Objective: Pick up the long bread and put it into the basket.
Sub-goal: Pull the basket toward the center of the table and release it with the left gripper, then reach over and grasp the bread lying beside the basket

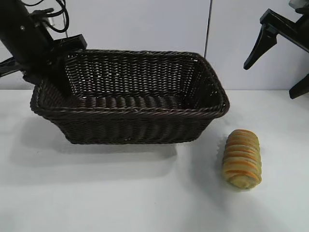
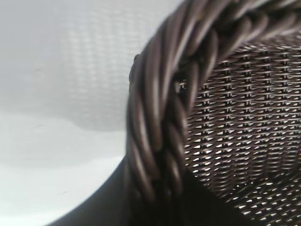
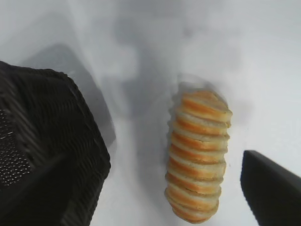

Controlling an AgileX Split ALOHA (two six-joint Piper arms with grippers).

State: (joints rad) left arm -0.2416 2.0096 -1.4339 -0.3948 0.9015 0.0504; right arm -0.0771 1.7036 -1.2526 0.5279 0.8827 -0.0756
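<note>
The long bread (image 1: 242, 158), golden-tan with orange-brown ridges, lies on the white table to the right of the basket's front corner. It also shows in the right wrist view (image 3: 199, 157). The dark brown wicker basket (image 1: 135, 125) is held up off the table left of centre. My left gripper (image 1: 54, 79) is at the basket's left rim, and its wrist view shows the braided rim (image 2: 160, 117) running between the dark fingers (image 2: 94, 212). My right gripper (image 1: 269, 81) hangs open and empty, high above the table behind the bread, which sits below it, nearer one finger (image 3: 273, 188).
The white table (image 1: 120, 193) spreads in front of the basket and around the bread. A pale wall with a vertical seam (image 1: 208, 29) stands behind. The basket's corner (image 3: 51, 141) lies close beside the bread in the right wrist view.
</note>
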